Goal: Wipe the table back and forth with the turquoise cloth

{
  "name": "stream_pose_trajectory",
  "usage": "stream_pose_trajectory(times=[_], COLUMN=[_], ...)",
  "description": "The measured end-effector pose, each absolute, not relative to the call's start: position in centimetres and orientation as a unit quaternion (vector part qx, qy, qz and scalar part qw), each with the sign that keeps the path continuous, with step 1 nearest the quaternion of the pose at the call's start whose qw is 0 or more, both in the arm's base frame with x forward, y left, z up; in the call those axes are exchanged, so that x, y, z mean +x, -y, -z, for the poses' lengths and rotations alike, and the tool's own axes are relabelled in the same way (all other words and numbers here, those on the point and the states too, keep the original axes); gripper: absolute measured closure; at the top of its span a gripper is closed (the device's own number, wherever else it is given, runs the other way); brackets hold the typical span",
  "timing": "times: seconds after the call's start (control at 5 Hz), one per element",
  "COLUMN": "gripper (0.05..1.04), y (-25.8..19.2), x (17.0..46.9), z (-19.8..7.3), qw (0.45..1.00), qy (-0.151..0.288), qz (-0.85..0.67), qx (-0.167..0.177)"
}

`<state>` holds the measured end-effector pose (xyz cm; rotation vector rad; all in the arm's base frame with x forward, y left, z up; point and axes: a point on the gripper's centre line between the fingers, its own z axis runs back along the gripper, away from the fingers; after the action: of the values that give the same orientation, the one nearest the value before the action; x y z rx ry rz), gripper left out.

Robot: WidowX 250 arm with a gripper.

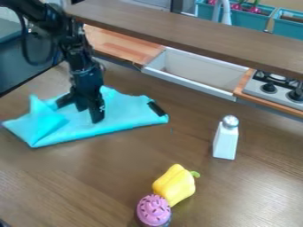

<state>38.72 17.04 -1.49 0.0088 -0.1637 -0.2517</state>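
1. As the black robot arm (pixel 70 42) comes in from the upper left, its black two-finger gripper (pixel 79 112) points down over a thin turquoise cloth (pixel 118 119), with its fingers spread apart.
2. The cloth lies on a brown wood-grain table (pixel 195 115), directly below the gripper and extending out on both sides of it. One fingertip sits over the middle of the fabric and the other nearer its far edge; whether either presses on it, I cannot tell.
3. Left of the gripper, the cloth rises in a pointed fold; to the right it lies flatter, with a small black object (pixel 156 108) at its right edge.
4. Well apart from the cloth, to the right, stands a white, four-sided shaker (pixel 225 142) with a rounded silver top.
5. Nearer the camera, a yellow bell pepper (pixel 176 185) with a green stem lies against a cupcake (pixel 154 210) with pink-purple icing and dark sprinkles.
6. Behind the table are a white rectangular basin (pixel 198 74) and, right of it, a silver stove (pixel 262 92) with black knobs.
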Motion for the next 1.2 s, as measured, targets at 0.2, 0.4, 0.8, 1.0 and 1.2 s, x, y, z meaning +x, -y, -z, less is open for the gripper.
stream_pose_trajectory(times=[0.2, 0.4, 0.8, 1.0, 1.2], gripper=[0.085, 0.084, 0.085, 0.085, 0.084], y=[-18.4, -18.8, -17.7, -16.5, -14.7], x=[40.5, 41.3, 39.3, 37.0, 34.2], z=[1.3, 1.0, 1.9, 2.0, 2.1], qw=[0.991, 0.992, 0.991, 0.989, 0.986], qy=[0.082, 0.089, 0.077, 0.071, 0.064], qz=[0.103, 0.091, 0.111, 0.13, 0.156], qx=[0.0, 0.0, -0.002, -0.004, -0.016])
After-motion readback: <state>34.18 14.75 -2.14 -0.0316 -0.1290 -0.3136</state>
